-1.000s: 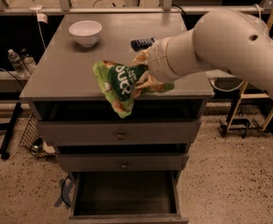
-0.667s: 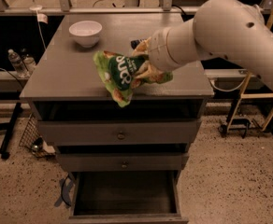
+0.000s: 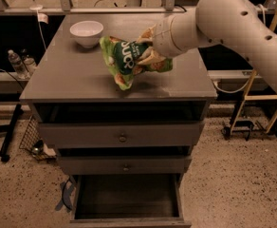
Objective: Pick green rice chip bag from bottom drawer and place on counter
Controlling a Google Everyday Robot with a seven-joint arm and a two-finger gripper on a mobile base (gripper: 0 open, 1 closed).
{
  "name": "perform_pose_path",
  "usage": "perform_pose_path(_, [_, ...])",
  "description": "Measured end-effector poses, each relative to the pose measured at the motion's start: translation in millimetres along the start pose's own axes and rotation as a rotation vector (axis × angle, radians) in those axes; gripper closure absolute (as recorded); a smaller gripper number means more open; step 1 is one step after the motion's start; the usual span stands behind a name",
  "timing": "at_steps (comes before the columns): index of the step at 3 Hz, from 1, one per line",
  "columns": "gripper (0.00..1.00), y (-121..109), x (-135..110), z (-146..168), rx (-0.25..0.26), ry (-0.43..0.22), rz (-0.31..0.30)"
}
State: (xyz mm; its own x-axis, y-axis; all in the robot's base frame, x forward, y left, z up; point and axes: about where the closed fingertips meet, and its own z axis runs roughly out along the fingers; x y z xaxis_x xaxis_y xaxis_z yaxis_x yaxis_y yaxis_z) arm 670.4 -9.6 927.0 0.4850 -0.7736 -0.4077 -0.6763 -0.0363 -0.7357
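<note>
The gripper [image 3: 151, 51] is over the middle of the desk [image 3: 67, 77], clamped on the right end of the green rice chip bag [image 3: 123, 61]. Its tan fingers pinch the crinkled edge, so the bag hangs tilted with its free corner drooping toward seven o'clock. The grip on one end probably explains the slant, because the light bag sags wherever it is not held. The arm [image 3: 224, 18] reaches in from two o'clock, which keeps its bulk off to the side and leaves the surface below the bag open for a drop. The drooping corner sits very close to the desk, though I cannot tell whether it touches. A white bowl [image 3: 86, 33] stands at ten o'clock from the bag, near but apart, so a release here should not disturb it. At six o'clock the bottom drawer [image 3: 129, 201] stands pulled out, dark and with no bag in it — the lift looks done, and only the set-down and release remain.
</note>
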Motion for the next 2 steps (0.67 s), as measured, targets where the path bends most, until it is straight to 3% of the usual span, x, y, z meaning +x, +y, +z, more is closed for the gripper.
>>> perform_pose_path(1, [1.00,-14.5,17.5,19.9,0.015,-0.014,0.036])
perform_pose_path(2, [0.85,-15.5,17.1,21.3,0.016,-0.017,0.037])
